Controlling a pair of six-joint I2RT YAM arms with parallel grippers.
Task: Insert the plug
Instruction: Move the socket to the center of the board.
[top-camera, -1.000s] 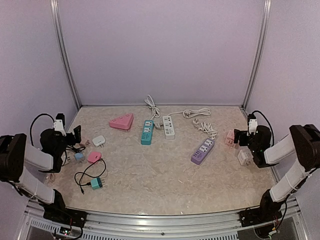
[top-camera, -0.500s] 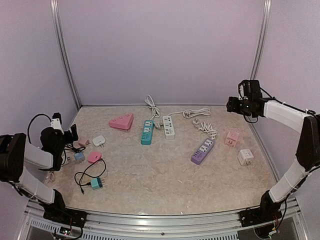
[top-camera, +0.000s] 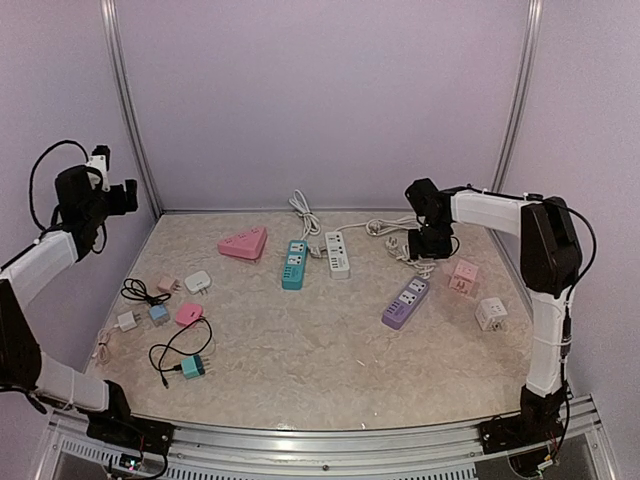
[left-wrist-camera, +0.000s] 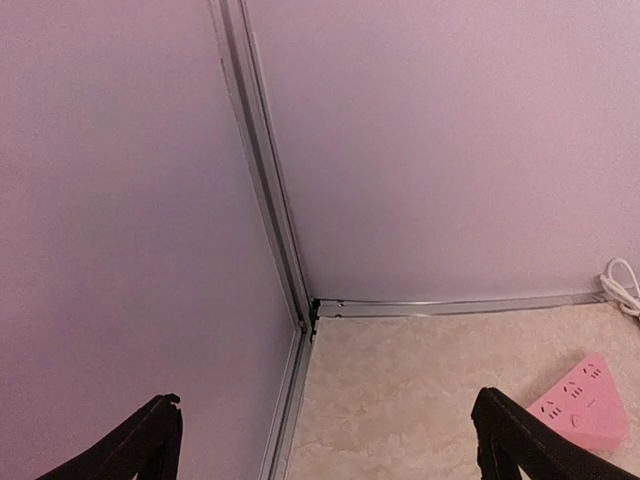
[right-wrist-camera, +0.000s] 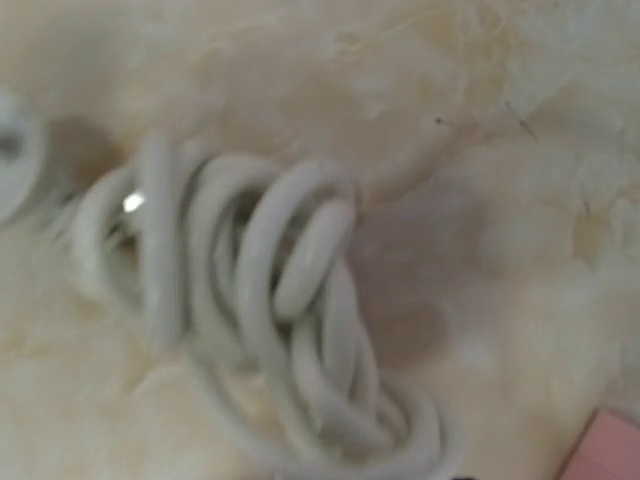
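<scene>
Several loose plugs lie at the table's left: a pink plug (top-camera: 188, 314), a white plug (top-camera: 198, 281) and a teal plug (top-camera: 192, 367) on a black cord. My right gripper (top-camera: 432, 242) hangs low over the coiled white cable (top-camera: 414, 257) of the purple power strip (top-camera: 406, 302). The right wrist view is a blurred close-up of that cable (right-wrist-camera: 300, 300), and its fingers do not show. My left gripper (top-camera: 122, 196) is raised high by the left wall, open and empty, with its fingertips (left-wrist-camera: 160, 430) at the bottom of the left wrist view.
A pink triangular strip (top-camera: 243, 243) (left-wrist-camera: 585, 405), a teal strip (top-camera: 294, 264) and a white strip (top-camera: 338, 253) lie at the back centre. A pink cube adapter (top-camera: 463, 275) and a white cube adapter (top-camera: 490, 313) sit at the right. Walls enclose three sides.
My left arm rose from the plugs at the table's left to high by the left wall. My right arm swung from the right edge, up along the back, then down onto the coiled cable.
</scene>
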